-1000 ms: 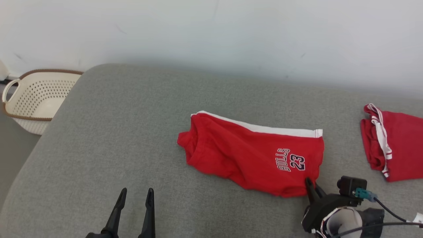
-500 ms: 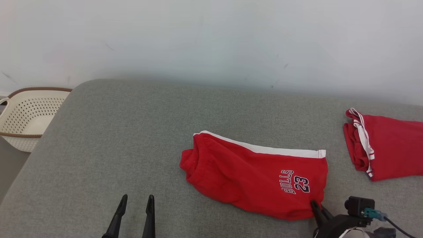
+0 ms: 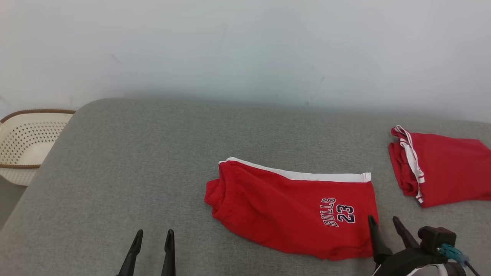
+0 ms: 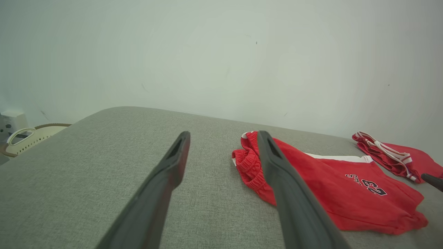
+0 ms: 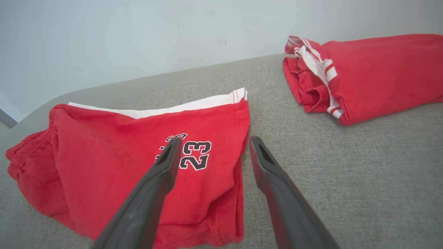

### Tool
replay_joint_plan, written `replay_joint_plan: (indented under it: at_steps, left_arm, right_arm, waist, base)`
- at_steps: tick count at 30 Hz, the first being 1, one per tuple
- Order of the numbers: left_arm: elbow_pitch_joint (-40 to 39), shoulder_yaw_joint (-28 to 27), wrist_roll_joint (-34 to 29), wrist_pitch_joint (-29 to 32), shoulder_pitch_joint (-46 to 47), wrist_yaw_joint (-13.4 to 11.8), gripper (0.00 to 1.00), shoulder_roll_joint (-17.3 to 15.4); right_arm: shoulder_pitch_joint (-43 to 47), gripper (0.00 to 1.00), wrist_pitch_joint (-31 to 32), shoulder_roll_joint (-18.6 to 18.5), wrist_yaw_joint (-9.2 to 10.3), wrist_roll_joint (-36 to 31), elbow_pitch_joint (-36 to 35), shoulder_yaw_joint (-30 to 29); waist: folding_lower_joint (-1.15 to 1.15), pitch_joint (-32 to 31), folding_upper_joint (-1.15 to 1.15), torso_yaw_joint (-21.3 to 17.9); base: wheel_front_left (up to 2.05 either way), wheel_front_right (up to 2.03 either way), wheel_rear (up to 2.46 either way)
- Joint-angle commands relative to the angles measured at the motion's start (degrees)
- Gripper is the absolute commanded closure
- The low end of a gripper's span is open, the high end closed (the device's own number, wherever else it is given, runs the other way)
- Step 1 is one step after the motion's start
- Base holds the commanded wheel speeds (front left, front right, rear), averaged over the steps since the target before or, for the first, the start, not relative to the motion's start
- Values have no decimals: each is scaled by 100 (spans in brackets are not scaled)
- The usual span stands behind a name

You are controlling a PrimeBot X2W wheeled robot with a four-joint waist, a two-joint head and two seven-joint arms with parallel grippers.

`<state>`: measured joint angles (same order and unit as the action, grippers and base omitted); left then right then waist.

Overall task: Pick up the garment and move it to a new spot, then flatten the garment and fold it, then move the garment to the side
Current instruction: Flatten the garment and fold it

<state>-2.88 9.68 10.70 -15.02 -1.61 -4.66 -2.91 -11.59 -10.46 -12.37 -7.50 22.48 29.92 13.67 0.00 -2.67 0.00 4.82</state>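
Note:
The garment (image 3: 284, 207) is a pair of red shorts with a white band and "BULLS 23" print. It lies folded and flat on the grey cushion (image 3: 153, 153), right of centre. My right gripper (image 3: 383, 219) stands open at its near right corner. In the right wrist view the right gripper (image 5: 214, 140) straddles the garment's (image 5: 114, 155) right edge, one finger over the print and one over bare cushion, holding nothing. My left gripper (image 3: 155, 232) is open over bare cushion, well left of the garment. In the left wrist view the left gripper (image 4: 222, 135) points toward the garment's (image 4: 328, 186) waistband end.
A second folded red garment with white stripes (image 3: 441, 176) lies at the cushion's far right (image 5: 373, 69). A cream perforated basket (image 3: 23, 145) stands off the cushion's left edge. A pale wall runs behind the cushion.
My right gripper has opened and let go of the garment's corner, which now lies flat. The head camera has shifted, so the whole picture has moved. The left gripper stays open.

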Motion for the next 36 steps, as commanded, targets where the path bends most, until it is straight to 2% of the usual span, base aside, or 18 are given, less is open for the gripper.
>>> replay_joint_plan:
  at_steps: [1,5,13,19,31,36]
  left_arm:
    - [-21,-27,-42,-23,-106,-12,0,-3]
    - [-38,-74,-36,-23,-104,-23,0,-2]
    - [-41,-237,-74,-23,-157,-9,0,-2]
    - [-50,-349,-181,-23,-192,23,0,-12]
    - [-33,-471,-279,-23,-247,34,0,-106]
    - [-13,-393,-325,-23,-303,109,0,-121]
  right_arm:
    - [141,0,-79,35,1,-146,-161,-101]
    - [324,0,-145,97,1,-452,-563,-278]
    - [953,0,-245,474,1,-887,-1902,-713]
    - [1472,0,-79,631,1,-1380,-2763,-971]
    - [1882,0,132,804,1,-1654,-3353,-1298]
    - [1957,0,227,779,1,-1694,-3412,-1180]
  waist:
    - [0,-25,0,-86]
    - [0,-26,0,-202]
    - [0,-12,0,-500]
    - [0,7,0,-631]
    - [0,26,0,-633]
    - [0,39,0,-610]
  base:
    - [0,0,0]
    - [0,0,0]
    - [0,0,0]
    - [0,0,0]
    - [0,0,0]
    - [0,0,0]
